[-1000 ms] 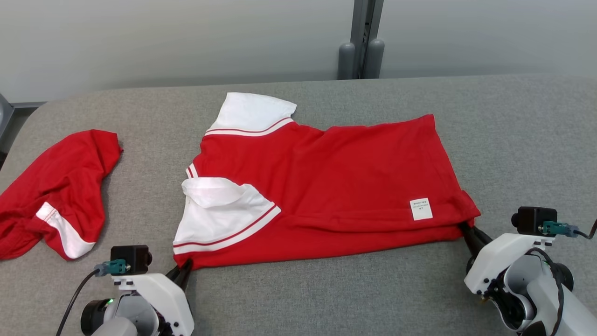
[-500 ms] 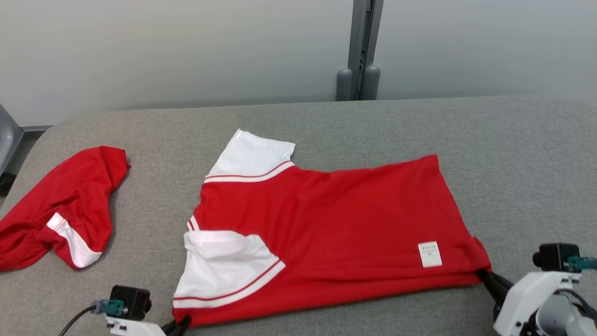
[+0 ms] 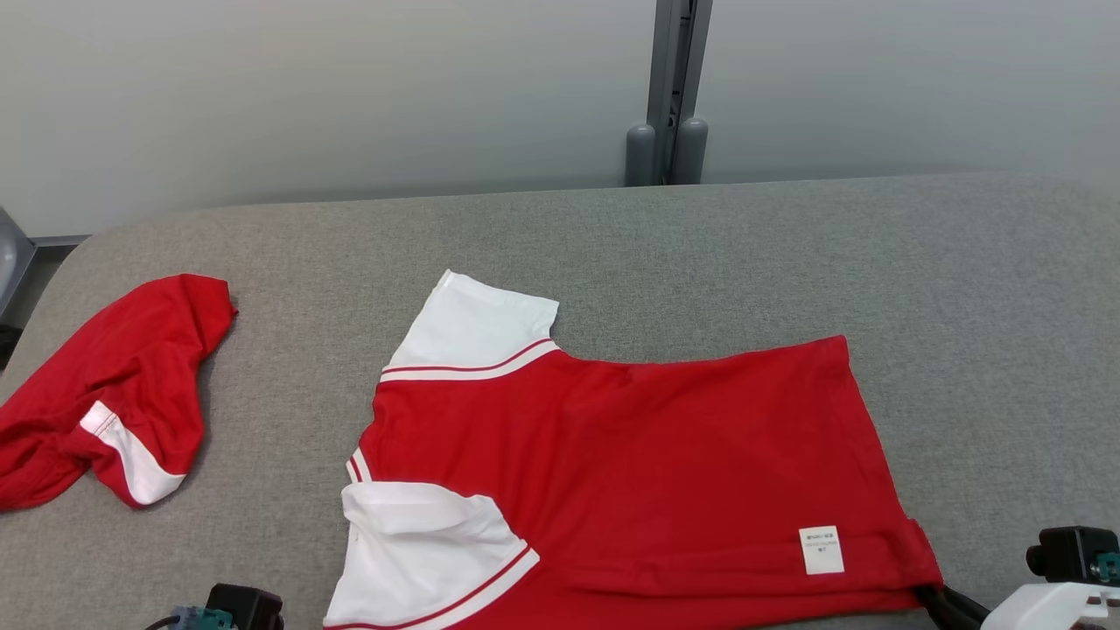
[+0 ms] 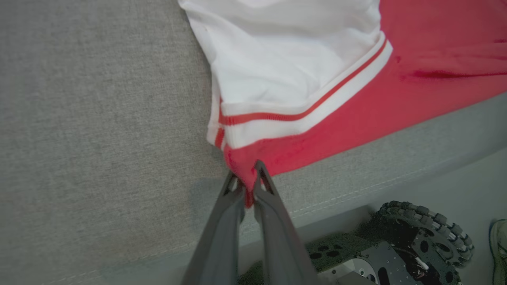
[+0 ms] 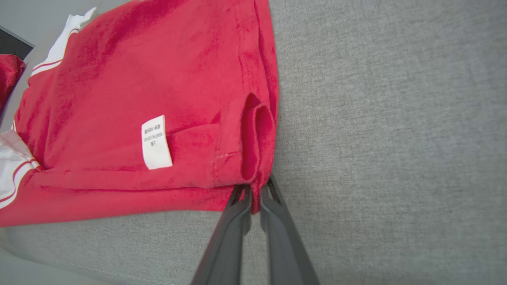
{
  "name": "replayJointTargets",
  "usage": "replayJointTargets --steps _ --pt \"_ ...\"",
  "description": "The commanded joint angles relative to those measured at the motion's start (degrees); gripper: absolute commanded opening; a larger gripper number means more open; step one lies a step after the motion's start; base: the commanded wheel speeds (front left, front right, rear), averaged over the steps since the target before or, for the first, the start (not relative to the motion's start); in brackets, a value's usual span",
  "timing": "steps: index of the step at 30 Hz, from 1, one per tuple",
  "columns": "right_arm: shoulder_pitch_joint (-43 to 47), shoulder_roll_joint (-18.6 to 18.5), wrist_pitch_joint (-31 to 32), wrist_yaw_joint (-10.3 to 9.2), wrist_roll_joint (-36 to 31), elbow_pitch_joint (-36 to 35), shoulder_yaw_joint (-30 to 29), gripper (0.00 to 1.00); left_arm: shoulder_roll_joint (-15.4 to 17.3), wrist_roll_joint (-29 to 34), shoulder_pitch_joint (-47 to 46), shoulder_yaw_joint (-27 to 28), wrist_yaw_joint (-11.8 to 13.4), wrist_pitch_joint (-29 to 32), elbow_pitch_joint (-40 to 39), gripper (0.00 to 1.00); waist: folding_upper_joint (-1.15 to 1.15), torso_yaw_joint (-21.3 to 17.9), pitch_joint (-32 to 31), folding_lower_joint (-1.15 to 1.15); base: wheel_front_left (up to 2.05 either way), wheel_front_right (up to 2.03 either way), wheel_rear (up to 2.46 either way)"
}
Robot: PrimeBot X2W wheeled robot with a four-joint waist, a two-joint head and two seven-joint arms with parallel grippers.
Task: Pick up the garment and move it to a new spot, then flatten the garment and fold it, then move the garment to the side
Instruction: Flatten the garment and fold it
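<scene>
Red garment [image 3: 639,472] lies flat (grey table [image 3: 962,306]), near corners clamped in left pincer [image 4: 248,186] and right pincer [image 5: 255,194].

We read site as robot test lab: grey fabric-covered table [image 3: 787,254], bare pale wall [image 3: 350,87], metal post [image 3: 674,70], wheeled base [image 4: 396,253] on smooth floor [image 4: 467,166].

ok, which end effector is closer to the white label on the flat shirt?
Right. The right end effector pinches the shirt hem just beside the white label; the left end effector grips the far corner, by the white sleeve.
</scene>
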Motion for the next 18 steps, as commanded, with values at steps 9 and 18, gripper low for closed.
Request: replayJointTargets --steps 9,18 --pt "4.20 3.94 8.44 -0.01 -3.51 -10.64 -6.93 1.00 2.66 1.51 -0.75 1.44 2.27 -0.49 -1.32 1.00 0.00 -0.27 -0.84 0.00 0.00 0.00 0.00" --pt "-0.82 6.35 4.41 -0.01 -7.84 -18.74 -11.51 1.00 4.68 6.71 -8.54 4.59 3.89 -3.10 -4.53 1.00 0.00 -0.70 -0.22 0.00 0.00 0.00 0.00"
